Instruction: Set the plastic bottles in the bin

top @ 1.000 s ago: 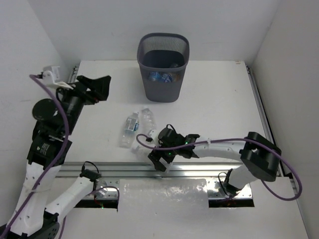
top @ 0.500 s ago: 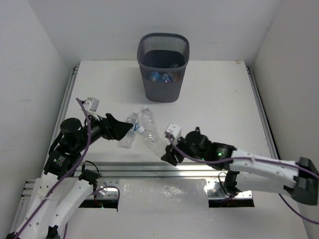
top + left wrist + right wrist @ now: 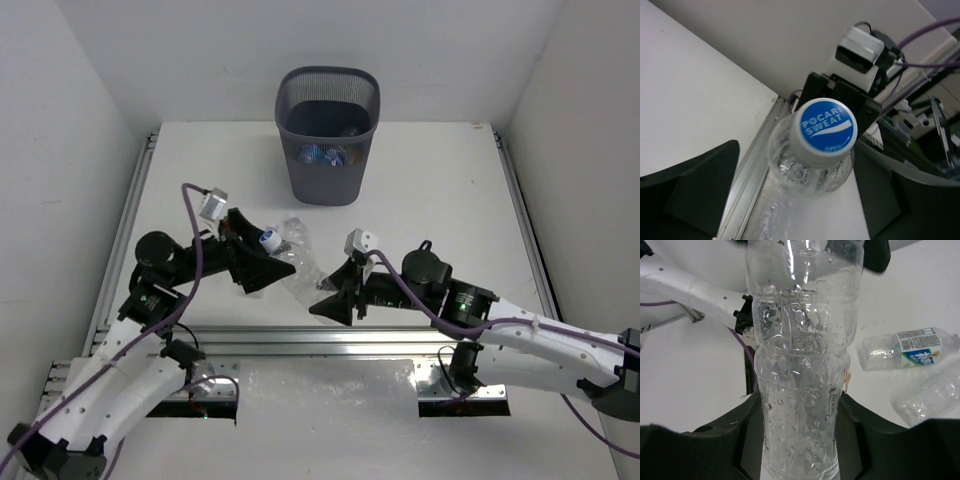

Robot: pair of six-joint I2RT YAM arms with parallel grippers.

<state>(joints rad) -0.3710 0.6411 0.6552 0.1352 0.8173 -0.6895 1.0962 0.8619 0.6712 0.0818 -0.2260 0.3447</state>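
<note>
My right gripper [image 3: 327,298] [image 3: 800,397] is shut on the lower body of a clear crinkly plastic bottle [image 3: 302,277] [image 3: 802,340], held tilted above the table. Its blue Pocari Sweat cap [image 3: 270,239] [image 3: 827,125] points into the left wrist view. My left gripper [image 3: 270,252] [image 3: 797,155] stands open around that cap end, with a gap showing on one side. A labelled bottle [image 3: 905,347] and a plain clear bottle [image 3: 930,395] [image 3: 293,231] lie on the table beyond. The dark mesh bin [image 3: 330,72] stands at the back with blue-labelled bottles [image 3: 320,153] inside.
An aluminium rail [image 3: 300,340] [image 3: 752,170] runs along the table's near edge, just below both grippers. The white table [image 3: 440,200] is closed in by white walls at the left, back and right. Purple cables trail from both arms.
My right gripper shut on the clear bottle and lifted it off the table. My left arm swung in from the far left and its jaws came around the bottle's cap end, narrowing.
</note>
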